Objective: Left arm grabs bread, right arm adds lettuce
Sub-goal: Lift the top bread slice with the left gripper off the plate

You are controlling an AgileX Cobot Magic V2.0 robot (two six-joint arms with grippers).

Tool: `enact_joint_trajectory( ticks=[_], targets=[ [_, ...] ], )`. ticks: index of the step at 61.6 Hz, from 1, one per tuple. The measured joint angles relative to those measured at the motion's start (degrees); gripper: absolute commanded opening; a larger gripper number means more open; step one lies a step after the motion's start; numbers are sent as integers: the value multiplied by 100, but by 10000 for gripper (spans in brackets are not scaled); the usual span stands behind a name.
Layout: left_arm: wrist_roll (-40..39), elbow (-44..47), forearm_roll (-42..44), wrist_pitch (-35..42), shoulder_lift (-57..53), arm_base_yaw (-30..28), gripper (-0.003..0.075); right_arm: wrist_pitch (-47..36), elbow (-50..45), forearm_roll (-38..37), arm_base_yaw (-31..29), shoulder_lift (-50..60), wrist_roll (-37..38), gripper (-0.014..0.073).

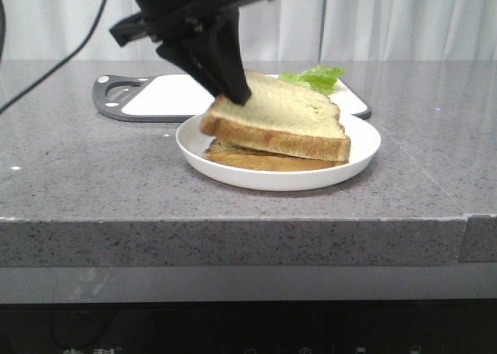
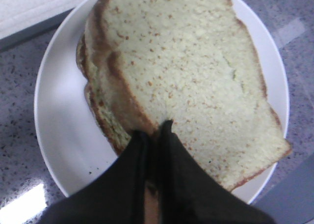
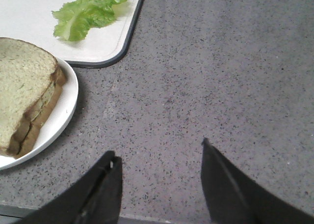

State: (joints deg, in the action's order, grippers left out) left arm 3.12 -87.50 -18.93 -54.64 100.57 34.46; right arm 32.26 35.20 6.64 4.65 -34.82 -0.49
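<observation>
Left gripper (image 1: 233, 90): comes down from above at the left of the plate, its two black fingers (image 2: 132, 184) pressed together on the near-left corner of the bread, clenched on its edge.
Bread (image 1: 279, 117): thick slice with a pale speckled face and golden-brown crust, held tilted, the gripped left corner raised, the right end low over the plate; it overlaps the thinner slice beneath.
Thinner slice (image 1: 256, 160): lies flat on the plate under the bread, only its brown edge showing in the front view.
Plate (image 1: 365, 140): round, white, near the middle of the grey speckled counter (image 1: 93, 183), just in front of the cutting board.
Cutting board (image 1: 167, 96): white with a dark rim and a handle at its left end, on the far side of the plate.
Lettuce (image 3: 88, 10): ruffled light-green leaf lying on the right end of the cutting board, behind the plate, touched by nothing.
Right gripper (image 3: 159, 184): hangs over bare counter to the right of the plate, fingers spread well apart, released, grasping nothing, well apart from the lettuce.
Cable (image 1: 70, 55): thin, black, trailing from the left arm at the far left.
</observation>
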Motion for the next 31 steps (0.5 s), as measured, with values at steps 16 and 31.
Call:
enact_joint_trajectory(
  ticks=[16, 31],
  targets=[
    [0, 10, 292, -229, -895, 0, -20, -311, 0, 290, 0, -266, 0, 395],
    [0, 497, 527, -229, -1956, 0, -20, -117, 598, 474, 96, -1148, -15, 395]
  ],
)
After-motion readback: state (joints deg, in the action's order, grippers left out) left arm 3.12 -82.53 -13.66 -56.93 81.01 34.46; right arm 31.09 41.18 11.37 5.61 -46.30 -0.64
